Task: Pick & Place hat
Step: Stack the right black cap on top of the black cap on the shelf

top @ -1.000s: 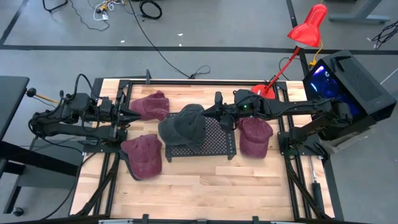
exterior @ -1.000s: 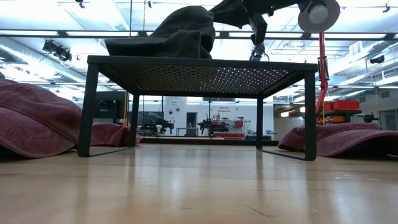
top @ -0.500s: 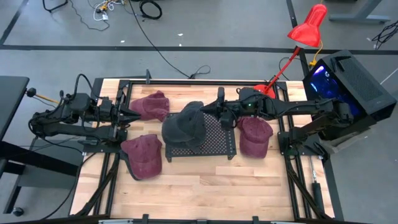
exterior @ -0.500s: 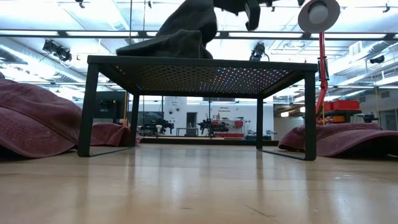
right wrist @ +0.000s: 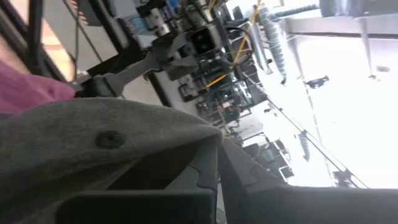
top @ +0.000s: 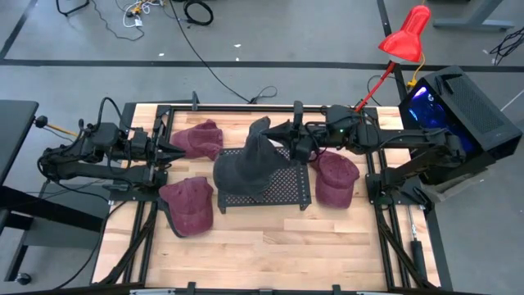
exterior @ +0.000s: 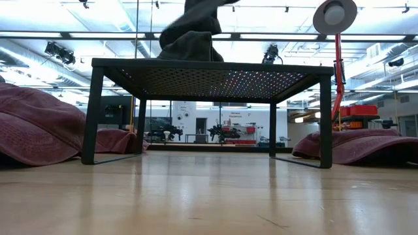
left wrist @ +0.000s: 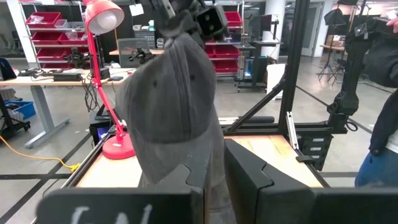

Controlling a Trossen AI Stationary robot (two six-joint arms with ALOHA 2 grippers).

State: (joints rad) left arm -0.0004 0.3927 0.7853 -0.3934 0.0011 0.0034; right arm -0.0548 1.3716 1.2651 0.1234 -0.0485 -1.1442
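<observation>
Over the middle of the wooden table (top: 270, 246), the right gripper (top: 273, 129) has its fingers pinched tight on one edge of a dark grey hat (top: 246, 168), holding that edge up in the air. The rest of the hat hangs down in a limp cone, and its lower part rests on the left end of the black perforated stand (top: 286, 192) that sits at the table's centre. From table height the hat (exterior: 191, 36) rises off the stand's top (exterior: 209, 64) and runs out of sight above. The left wrist camera looks across at the same hat (left wrist: 177, 112) dangling from the other arm, with the red desk lamp (left wrist: 102, 18) behind it.

The left gripper (top: 173, 151) waits at the left side of the table, its fingers drawn close together on nothing, pointing toward the stand, between two maroon hats: one toward the far edge (top: 198, 139) and one nearer the front (top: 190, 205). A third maroon hat (top: 336, 182) lies to the right of the stand, partly under the right arm. At the table's far right corner stands the red lamp (top: 407, 34), and beside it a black computer case (top: 463, 102) glows blue.
</observation>
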